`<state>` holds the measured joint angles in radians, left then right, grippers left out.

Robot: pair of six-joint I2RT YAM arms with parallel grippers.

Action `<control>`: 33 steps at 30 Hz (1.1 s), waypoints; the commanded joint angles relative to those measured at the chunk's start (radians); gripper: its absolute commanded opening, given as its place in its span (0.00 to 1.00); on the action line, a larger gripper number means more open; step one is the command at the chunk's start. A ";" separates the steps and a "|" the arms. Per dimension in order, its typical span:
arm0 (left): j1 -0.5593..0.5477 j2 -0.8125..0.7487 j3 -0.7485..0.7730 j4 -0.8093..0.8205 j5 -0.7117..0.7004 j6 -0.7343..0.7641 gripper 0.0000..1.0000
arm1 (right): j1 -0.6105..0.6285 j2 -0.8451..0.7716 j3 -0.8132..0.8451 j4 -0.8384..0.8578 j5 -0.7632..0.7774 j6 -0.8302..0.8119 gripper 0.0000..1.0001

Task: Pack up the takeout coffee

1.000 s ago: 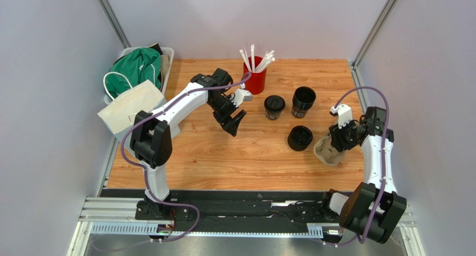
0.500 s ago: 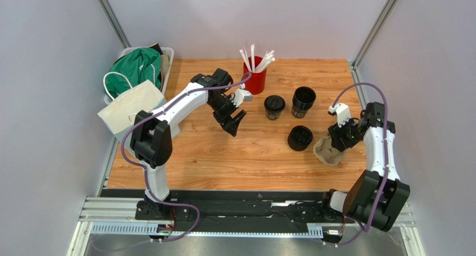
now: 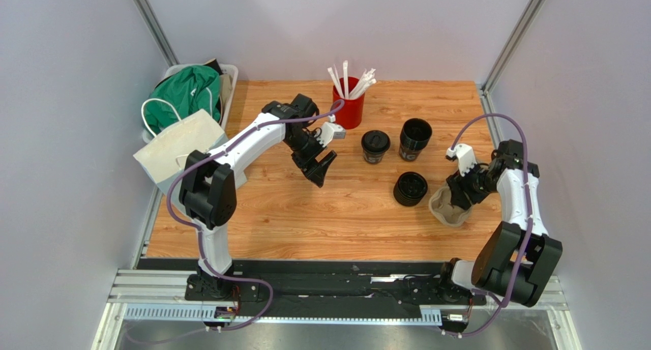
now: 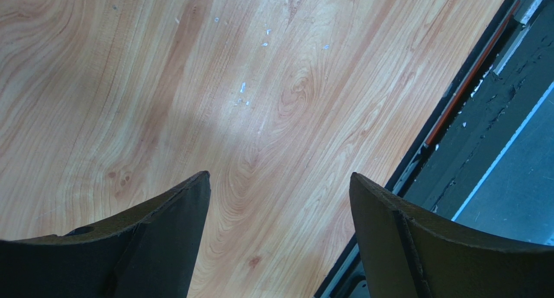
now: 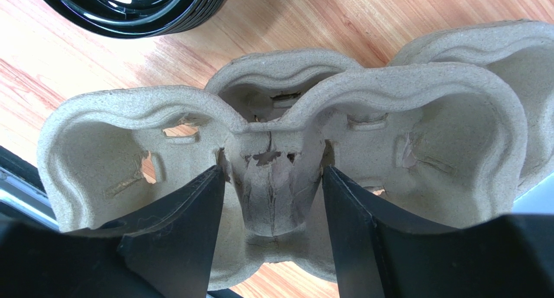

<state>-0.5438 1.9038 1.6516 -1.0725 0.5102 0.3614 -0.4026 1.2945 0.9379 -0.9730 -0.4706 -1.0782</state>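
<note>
Jaws of the left gripper stand wide apart with nothing between them, hanging over bare boards of the light wooden table. Those of the right gripper are narrowed onto the middle post of the brown moulded-pulp two-slot cup carrier, one finger pressed against each side of it.

At the far left, off the table's edge, a pale plastic bin holds a bundled green cloth. A white paper bag leans in front of the bin. The left arm reaches over the table's left half, its gripper pointing down and well apart from every cup.

Near the back edge, just right of that gripper, stands the red cup of white straws. Next comes a small black disposable cup with a round black lid, upright on the table. Just beside it on the right stands a second black cup, without a lid. Nearer the arms, a stack of glossy black lids sits close to the carrier but not touching it.

The carrier lies by the table's right edge, tilted in the overhead view. Both slots are empty in the right wrist view.
</note>
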 commanded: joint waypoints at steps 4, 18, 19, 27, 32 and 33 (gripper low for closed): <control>-0.005 0.011 0.019 0.006 0.002 0.002 0.86 | 0.001 0.019 0.006 0.008 0.013 -0.043 0.60; -0.005 0.009 0.020 0.005 0.001 0.001 0.86 | 0.002 0.017 -0.027 0.039 0.047 -0.034 0.39; -0.005 0.009 0.019 0.006 0.001 0.001 0.86 | 0.001 0.015 -0.027 0.039 0.047 -0.031 0.37; 0.018 -0.035 0.082 -0.064 0.059 0.033 0.86 | 0.002 -0.090 0.039 -0.029 0.012 -0.008 0.27; 0.044 -0.101 0.177 -0.132 0.059 0.097 0.86 | 0.001 -0.222 0.102 -0.084 -0.020 0.011 0.22; 0.047 -0.121 0.195 -0.157 0.062 0.108 0.86 | 0.002 -0.237 0.125 -0.092 -0.025 0.017 0.23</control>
<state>-0.5186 1.8950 1.7500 -1.1511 0.5362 0.3931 -0.4019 1.1519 0.9707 -1.0302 -0.4515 -1.0882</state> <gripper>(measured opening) 0.865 0.317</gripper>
